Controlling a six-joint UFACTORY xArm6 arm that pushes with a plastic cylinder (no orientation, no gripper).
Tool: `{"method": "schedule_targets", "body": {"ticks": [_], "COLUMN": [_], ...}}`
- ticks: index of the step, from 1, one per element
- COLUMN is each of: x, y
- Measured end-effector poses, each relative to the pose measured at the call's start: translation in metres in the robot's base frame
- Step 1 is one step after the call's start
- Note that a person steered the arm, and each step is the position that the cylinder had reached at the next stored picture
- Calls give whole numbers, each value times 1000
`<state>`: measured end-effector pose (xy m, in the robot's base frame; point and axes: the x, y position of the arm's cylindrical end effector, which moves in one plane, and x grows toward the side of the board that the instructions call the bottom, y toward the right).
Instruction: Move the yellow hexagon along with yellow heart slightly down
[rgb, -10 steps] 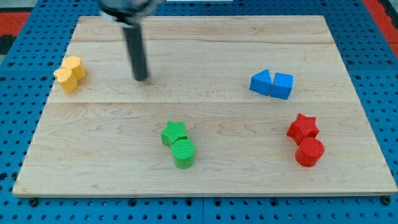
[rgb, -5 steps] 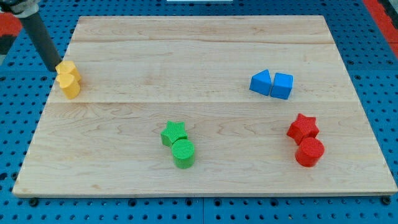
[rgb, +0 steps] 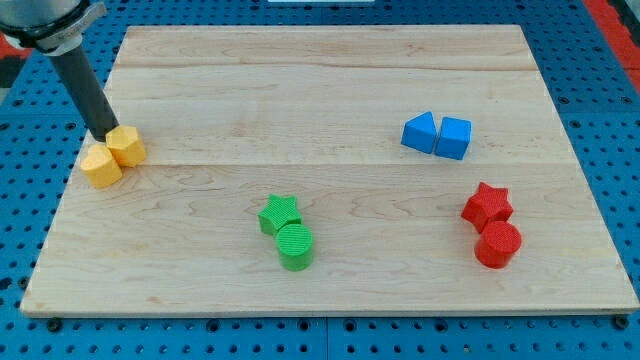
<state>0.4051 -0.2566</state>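
Camera view: my tip (rgb: 106, 136) rests on the tabletop (rgb: 330, 90) near its left edge, touching the upper side of the yellow pair. The yellow hexagon (rgb: 127, 146) sits just right of and below my tip; the yellow heart (rgb: 101, 166) lies against it, lower left. I carry no hand, only the bare rod, holding nothing.

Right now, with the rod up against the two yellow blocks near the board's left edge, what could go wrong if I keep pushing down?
My tip sits at the top of the pair, nearer the yellow hexagon than the yellow heart. An off-centre push may split them apart. Both lie close to the left edge of the board, so the heart could slide off.
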Motion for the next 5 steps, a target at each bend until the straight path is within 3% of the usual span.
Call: {"method": "schedule_targets", "body": {"ticks": [2, 5], "x": [-47, 11], "y": [27, 47]}}
